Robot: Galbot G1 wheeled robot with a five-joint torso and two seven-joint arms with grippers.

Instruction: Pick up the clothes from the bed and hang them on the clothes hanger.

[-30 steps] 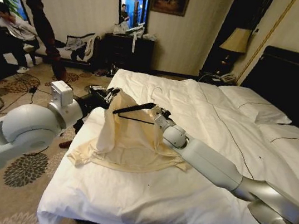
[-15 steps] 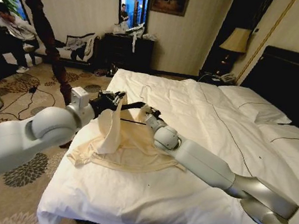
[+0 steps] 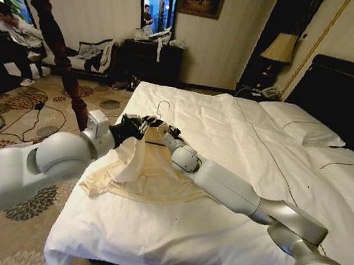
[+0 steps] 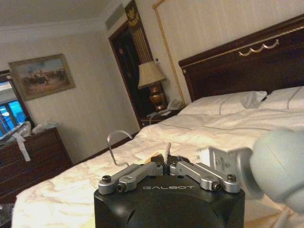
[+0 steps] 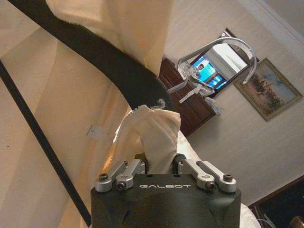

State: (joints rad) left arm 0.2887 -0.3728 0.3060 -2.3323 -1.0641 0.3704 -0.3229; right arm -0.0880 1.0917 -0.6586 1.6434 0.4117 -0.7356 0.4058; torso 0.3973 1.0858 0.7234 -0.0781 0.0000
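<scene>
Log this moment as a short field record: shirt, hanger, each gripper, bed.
shirt: cream shirt partly raised, lower part spread on the bed
hanger: black hanger inside the shirt's fabric, wire hook sticking up
left gripper: left gripper at the shirt's top beside the hook, shut
right gripper: right gripper shut on one arm of the hanger through the shirt fabric
bed: white bed, shirt near its left edge

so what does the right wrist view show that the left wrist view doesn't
Right wrist view alone: the right end effector shut on one arm of the black clothes hanger, through the cream clothes.

Left wrist view alone: the left end effector shut, the bed with its pillows, headboard and lamp.

Both: the hanger's wire hook, the dresser and the framed painting.
</scene>
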